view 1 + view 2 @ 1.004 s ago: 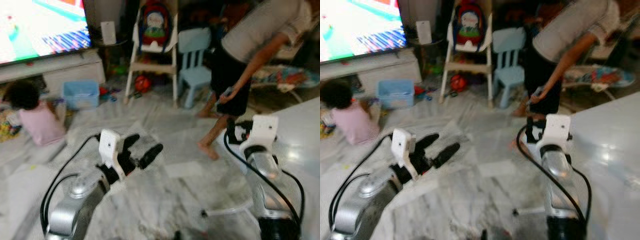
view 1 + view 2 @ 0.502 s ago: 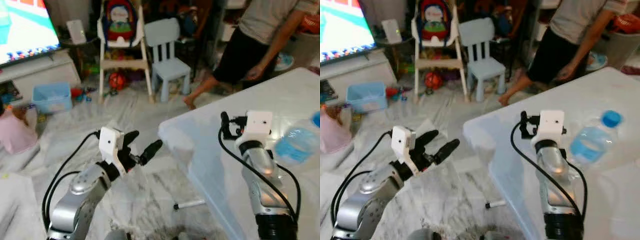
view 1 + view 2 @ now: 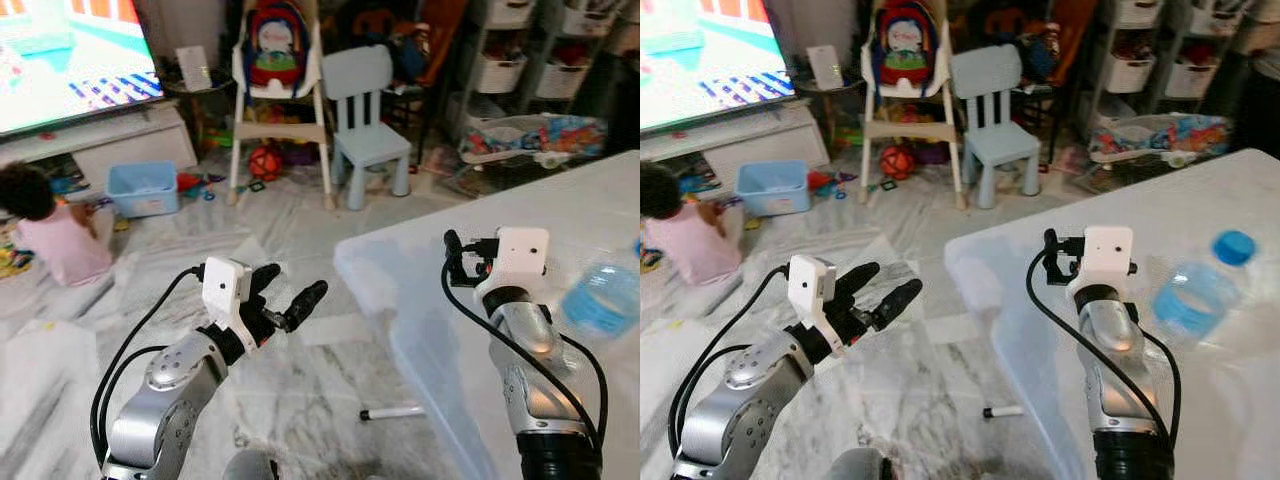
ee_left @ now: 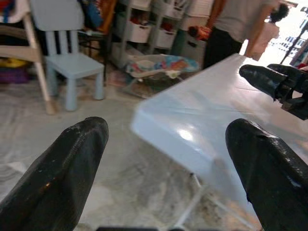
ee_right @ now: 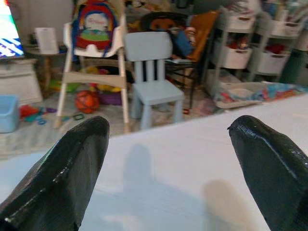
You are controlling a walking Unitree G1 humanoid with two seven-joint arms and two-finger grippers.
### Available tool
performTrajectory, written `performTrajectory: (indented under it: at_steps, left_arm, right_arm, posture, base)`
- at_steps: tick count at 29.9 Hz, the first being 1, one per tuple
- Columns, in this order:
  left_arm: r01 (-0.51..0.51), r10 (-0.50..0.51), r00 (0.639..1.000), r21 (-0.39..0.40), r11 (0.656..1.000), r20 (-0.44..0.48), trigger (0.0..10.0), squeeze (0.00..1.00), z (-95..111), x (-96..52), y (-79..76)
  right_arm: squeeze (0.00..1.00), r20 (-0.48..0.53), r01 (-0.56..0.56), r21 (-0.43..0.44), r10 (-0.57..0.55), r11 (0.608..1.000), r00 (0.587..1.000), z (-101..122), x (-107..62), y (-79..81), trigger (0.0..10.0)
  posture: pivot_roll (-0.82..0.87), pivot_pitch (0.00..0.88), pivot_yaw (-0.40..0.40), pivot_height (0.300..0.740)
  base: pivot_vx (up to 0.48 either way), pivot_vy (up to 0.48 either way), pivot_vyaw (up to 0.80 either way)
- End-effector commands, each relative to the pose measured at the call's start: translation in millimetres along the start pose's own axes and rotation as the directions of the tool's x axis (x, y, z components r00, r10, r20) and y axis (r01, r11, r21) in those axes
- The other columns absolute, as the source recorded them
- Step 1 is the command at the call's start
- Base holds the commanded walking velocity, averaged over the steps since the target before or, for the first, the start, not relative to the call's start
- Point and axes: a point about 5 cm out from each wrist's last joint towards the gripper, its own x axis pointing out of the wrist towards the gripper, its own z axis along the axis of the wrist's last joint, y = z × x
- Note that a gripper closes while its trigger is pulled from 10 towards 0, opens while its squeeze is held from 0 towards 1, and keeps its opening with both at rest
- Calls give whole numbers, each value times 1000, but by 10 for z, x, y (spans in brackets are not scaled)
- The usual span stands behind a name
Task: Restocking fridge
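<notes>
Closest to me I see my two silver arms raised in front of the body. The left gripper (image 3: 285, 298) hangs over the marble floor (image 3: 300, 390), beside the table, and its two black fingers are spread apart with nothing between them. The right gripper (image 5: 166, 163) is above the white table (image 3: 1200, 400); from the head camera its white wrist box covers most of the fingers, but in the right wrist view they stand wide apart and hold nothing.

On the floor under the table edge shows the end of the table's own white leg, with a dark foot cap.

On the table, just to the right of my right arm, there is a water bottle (image 3: 1196, 290) with a blue cap. It looks a little blurred, it is cut by the frame border in the left eye view, and I cannot tell if it stands or lies. It is apart from both grippers.

Farther away a child in pink (image 3: 60, 240) sits on the floor near a blue bin (image 3: 145, 188). Behind them are a bright TV screen (image 3: 70, 60), a white high chair (image 3: 280, 90), a light blue small chair (image 3: 368, 120) and shelves with white boxes (image 3: 1140, 70). In the left wrist view a person (image 4: 236, 29) stands behind the table, cut off at the top.
</notes>
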Motion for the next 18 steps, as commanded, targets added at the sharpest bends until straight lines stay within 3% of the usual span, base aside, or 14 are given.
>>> performTrajectory:
  at_steps: [1,7,18]
  left_arm:
    - [-18,18,1000,18,1000,-6,10000,0,14,-12,48]
    - [-17,17,1000,21,1000,-12,10000,0,5,-6,32]
    - [-7,8,1000,27,1000,-30,10000,0,-14,4,-6]
  right_arm:
    - [0,6,-22,3,22,1000,1000,18,23,58,10000]
    - [0,4,-77,-10,77,997,997,30,29,121,10000]
    - [0,2,-39,-21,39,999,999,23,7,55,10000]
  posture:
    - [-2,0,-23,740]
    - [-3,0,-30,740]
    - [-8,0,-35,740]
  base:
    - [0,480,0]
    - [0,480,0]
    - [0,0,-800]
